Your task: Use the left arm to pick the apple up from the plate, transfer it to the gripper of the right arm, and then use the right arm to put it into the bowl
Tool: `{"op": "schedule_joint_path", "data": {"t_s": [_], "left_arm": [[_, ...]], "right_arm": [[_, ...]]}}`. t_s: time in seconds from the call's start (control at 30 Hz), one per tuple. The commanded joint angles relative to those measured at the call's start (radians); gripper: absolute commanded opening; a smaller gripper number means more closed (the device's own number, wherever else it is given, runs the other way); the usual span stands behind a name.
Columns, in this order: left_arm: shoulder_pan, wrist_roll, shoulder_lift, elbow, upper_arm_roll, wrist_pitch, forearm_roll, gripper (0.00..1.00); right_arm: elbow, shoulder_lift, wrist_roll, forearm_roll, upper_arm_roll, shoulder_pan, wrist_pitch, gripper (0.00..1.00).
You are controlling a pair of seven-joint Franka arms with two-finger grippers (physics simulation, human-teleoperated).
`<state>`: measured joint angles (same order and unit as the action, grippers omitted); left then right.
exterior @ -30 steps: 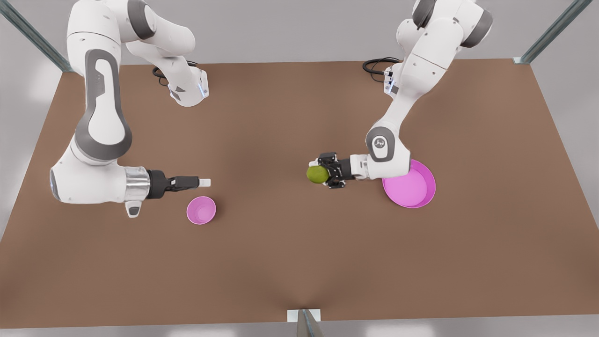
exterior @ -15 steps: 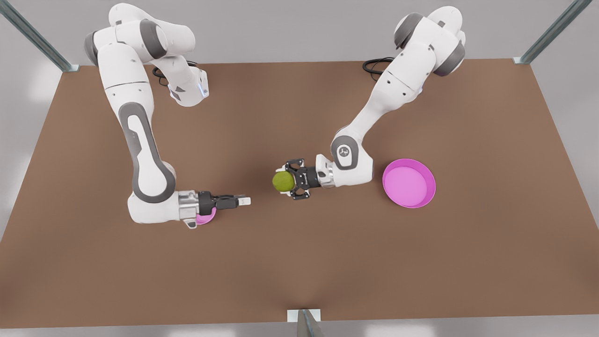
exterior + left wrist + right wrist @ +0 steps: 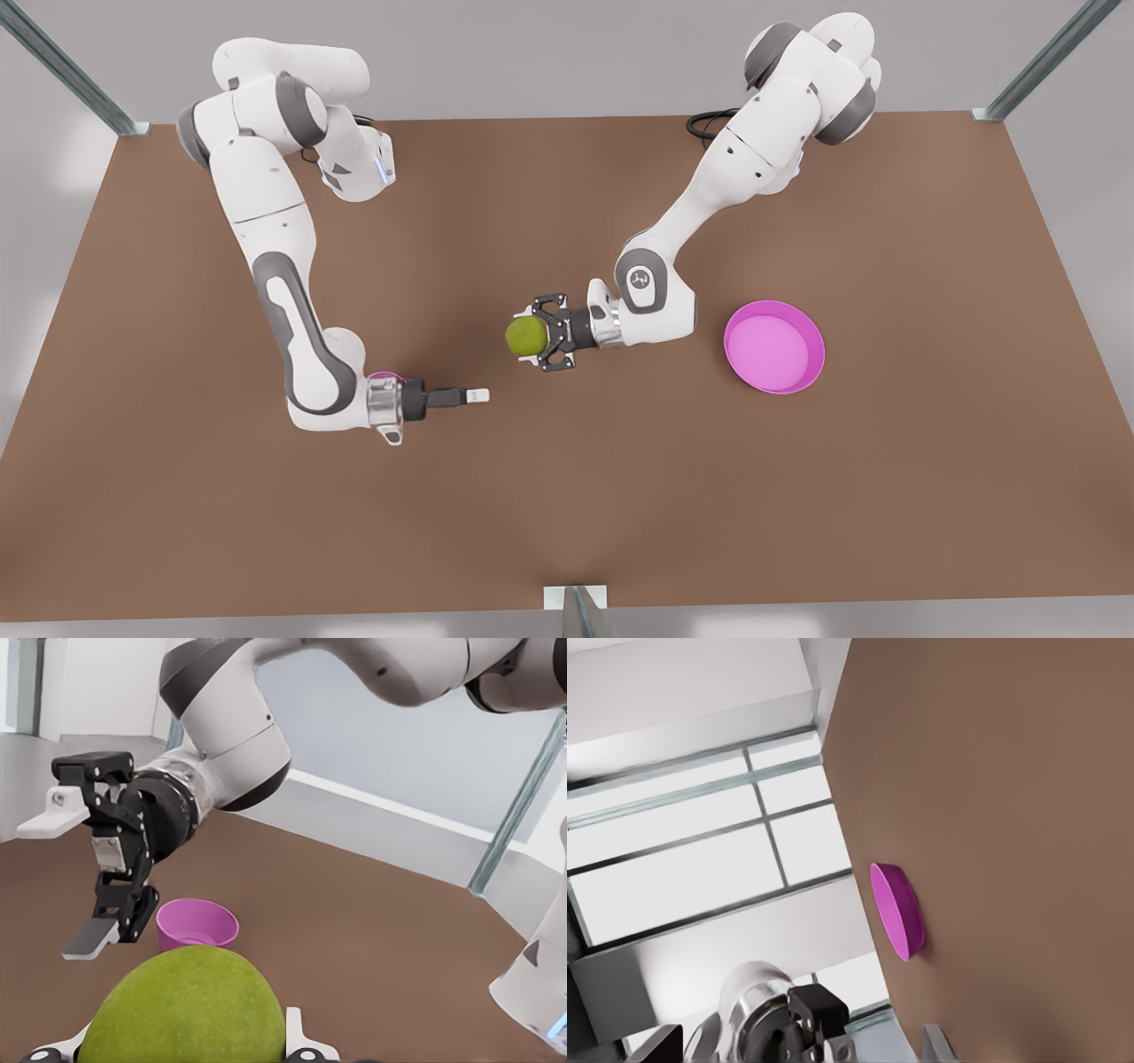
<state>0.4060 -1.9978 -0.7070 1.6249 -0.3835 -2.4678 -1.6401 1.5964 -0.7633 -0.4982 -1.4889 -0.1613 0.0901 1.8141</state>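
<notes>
In the front view I see the left gripper point(image 3: 534, 338) above the middle of the tabletop point(image 3: 567, 496), lying level and aimed toward the front view's left. Its fingers are pinching the apple point(image 3: 525, 337), which is held clear of the surface. The plate point(image 3: 773, 347) sits flat behind that arm, toward the tabletop edge on the front view's right, well apart from the apple. The right gripper point(image 3: 477, 395) is also level and points back at the apple from the front view's left, a little nearer the front edge, with a gap between the two grippers. From this angle its fingers line up, so I can't judge their spread here. A sliver of the bowl point(image 3: 383, 377) peeks out from behind the right wrist.

In the left wrist view, the apple point(image 3: 190, 1005) is close up, clamped between the left gripper's point(image 3: 190, 1043) pale fingertips point(image 3: 295, 1038). Beyond it the right gripper point(image 3: 64, 884) faces me with its jaws spread wide, one finger above the other. The bowl point(image 3: 197, 923) stands upright on the tabletop just beside and below that gripper.

In the right wrist view, the plate point(image 3: 897, 911) appears edge-on, resting on the brown tabletop point(image 3: 1010, 815).
</notes>
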Motion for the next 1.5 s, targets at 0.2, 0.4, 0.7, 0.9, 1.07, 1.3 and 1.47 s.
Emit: {"op": "schedule_joint_path", "data": {"t_s": [0.2,0.4,0.7,0.9,1.07,1.3,1.47], "left_arm": [[0.002,-0.207,-0.002,0.000,0.000,0.000,0.002,0.82],[-0.004,-0.214,-0.012,-0.026,-0.031,0.004,0.000,0.83],[-0.004,-0.216,-0.017,-0.030,-0.031,0.004,0.002,0.83],[-0.004,-0.227,-0.017,-0.030,-0.031,0.004,0.002,0.83],[-0.004,-0.227,-0.017,-0.030,-0.029,0.004,0.002,0.83],[-0.006,-0.225,-0.017,-0.028,-0.029,0.004,0.002,0.83],[-0.006,-0.227,-0.017,-0.028,-0.029,0.004,0.003,0.83]], "right_arm": [[0.309,0.196,-0.548,-0.094,-0.046,-0.012,0.004,1.00],[0.304,0.159,-0.620,-0.142,-0.057,0.014,0.033,1.00],[0.327,0.159,-0.675,-0.149,-0.067,-0.007,-0.045,1.00],[0.330,0.160,-0.703,-0.151,-0.080,-0.010,-0.076,1.00],[0.333,0.160,-0.714,-0.154,-0.098,-0.013,-0.076,1.00],[0.324,0.150,-0.726,-0.171,-0.112,-0.003,-0.027,1.00],[0.320,0.140,-0.727,-0.171,-0.112,-0.003,-0.027,1.00]]}}
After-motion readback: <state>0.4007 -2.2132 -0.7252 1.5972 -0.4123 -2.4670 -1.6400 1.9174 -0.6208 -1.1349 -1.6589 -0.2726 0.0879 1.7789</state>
